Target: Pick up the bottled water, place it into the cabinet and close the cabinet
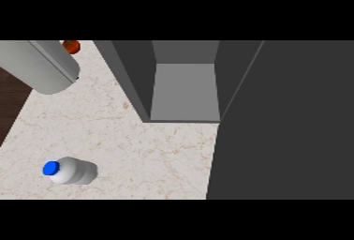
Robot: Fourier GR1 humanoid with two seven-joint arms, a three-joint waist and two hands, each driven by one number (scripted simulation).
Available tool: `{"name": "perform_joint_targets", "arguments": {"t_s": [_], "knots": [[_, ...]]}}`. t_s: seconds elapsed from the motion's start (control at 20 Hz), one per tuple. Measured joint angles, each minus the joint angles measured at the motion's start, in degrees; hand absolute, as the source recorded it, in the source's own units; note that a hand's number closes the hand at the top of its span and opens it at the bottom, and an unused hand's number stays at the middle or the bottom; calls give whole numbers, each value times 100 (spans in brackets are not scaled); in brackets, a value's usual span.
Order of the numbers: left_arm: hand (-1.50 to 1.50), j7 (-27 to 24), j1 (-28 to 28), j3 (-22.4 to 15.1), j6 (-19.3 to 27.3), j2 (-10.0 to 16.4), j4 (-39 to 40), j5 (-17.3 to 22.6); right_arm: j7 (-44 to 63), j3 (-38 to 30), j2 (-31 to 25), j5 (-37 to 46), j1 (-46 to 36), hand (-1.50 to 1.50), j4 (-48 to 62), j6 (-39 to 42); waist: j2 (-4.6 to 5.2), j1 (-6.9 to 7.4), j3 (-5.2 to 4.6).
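You have no hand to read here: neither the left hand nor the right hand shows, so you cannot tell how the fingers are set. Only 1 grey cylinder [43, 65] crosses the upper left corner. It is an object standing on the counter, and no hand shows on it.

The bottled water [75, 171] stands on the marble counter [138, 145] at the lower left, well apart from everything else. Its blue cap [50, 168] shows on the left end of the body, so it looks upright, with its long axis rising toward you. It sits on your left side, so the left hand is probably the closer 1.

The cabinet [184, 91] lies up and to the right of the bottle, with its shelf open toward you. The cabinet door [290, 122] is swung out and fills the right side. A small red object [71, 46] sits at the top edge.
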Motion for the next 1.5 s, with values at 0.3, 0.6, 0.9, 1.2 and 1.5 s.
{"name": "perform_joint_targets", "arguments": {"t_s": [0.3,0.6,0.9,1.2,1.5], "knots": [[-150,-53,370,-478,248,9,-4,-158,243,321,103,93,-63,-150,-68,-146,6,-12,1],[-150,-77,524,-343,133,80,69,-220,369,591,117,132,-68,-150,-119,-326,4,-24,0],[-150,-132,309,-2,23,74,451,-62,446,771,87,178,-123,-150,-114,-472,8,-42,0],[-150,-351,17,262,72,44,1092,89,479,903,-5,213,-154,-150,-129,-582,9,-55,-2],[-150,-898,-144,651,-117,59,2184,512,546,938,-80,220,-214,-150,-157,-715,8,-65,-4]]}}
